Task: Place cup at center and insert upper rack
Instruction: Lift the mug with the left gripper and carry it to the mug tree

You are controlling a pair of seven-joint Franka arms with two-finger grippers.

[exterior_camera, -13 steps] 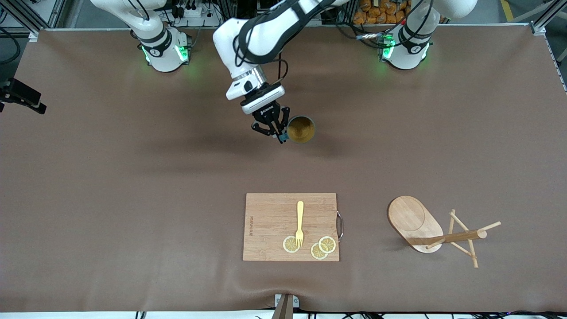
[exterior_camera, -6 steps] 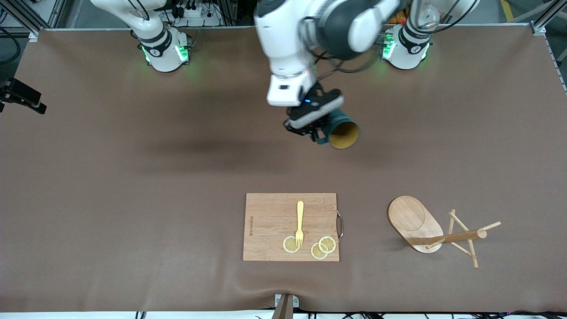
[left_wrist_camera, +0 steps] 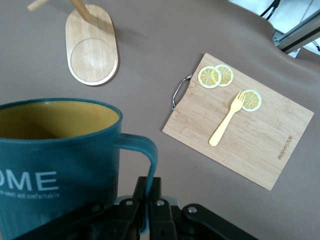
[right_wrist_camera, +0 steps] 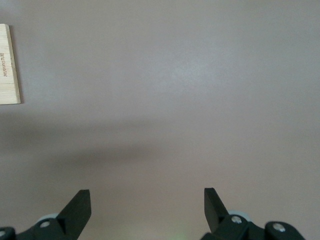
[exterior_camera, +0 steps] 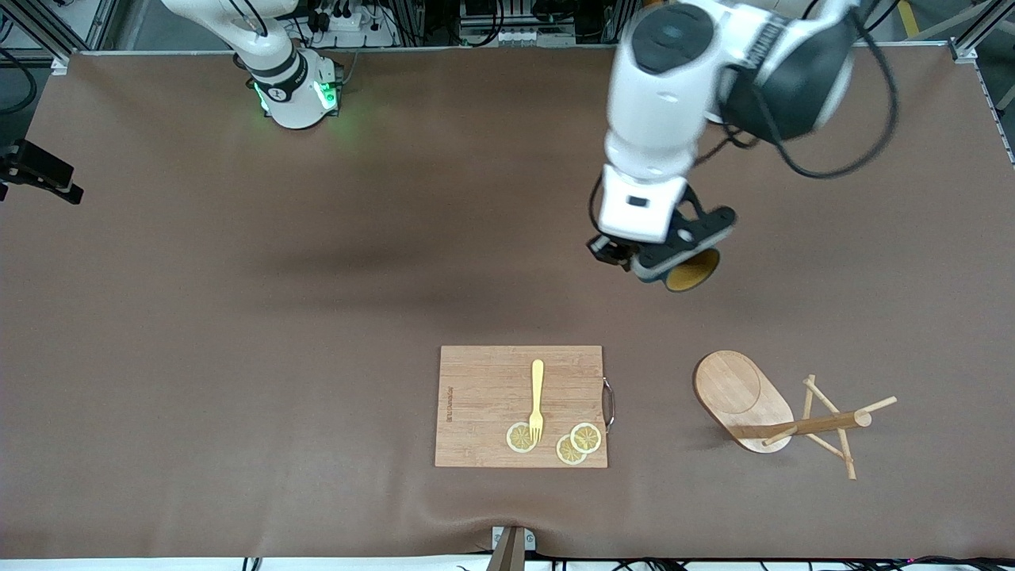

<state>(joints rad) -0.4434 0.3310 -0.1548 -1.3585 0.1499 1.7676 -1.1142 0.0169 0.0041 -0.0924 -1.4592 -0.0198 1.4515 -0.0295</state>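
Cup (left_wrist_camera: pixel 60 160): handle pinched in my left jaws (left_wrist_camera: pixel 150 197), airborne over tabletop (exterior_camera: pixel 238 317)
Rack (exterior_camera: pixel 781 416): standing upright
Right jaws (right_wrist_camera: pixel 147 207): wide, empty, waiting

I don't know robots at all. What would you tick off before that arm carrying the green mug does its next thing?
1. Left claw shut on the cup by its handle: ok.
2. Cup up in the air, over bare table cover: ok.
3. Cup level: not ok; in the front view its mouth tips toward the camera.
4. Upper rack standing ready on its base: ok; it stands upright, post and pegs above the table.
5. Cutting board with fork and lemon slices apart from the cup: ok.
6. Right claw open, holding nothing, waiting over bare cover: ok.
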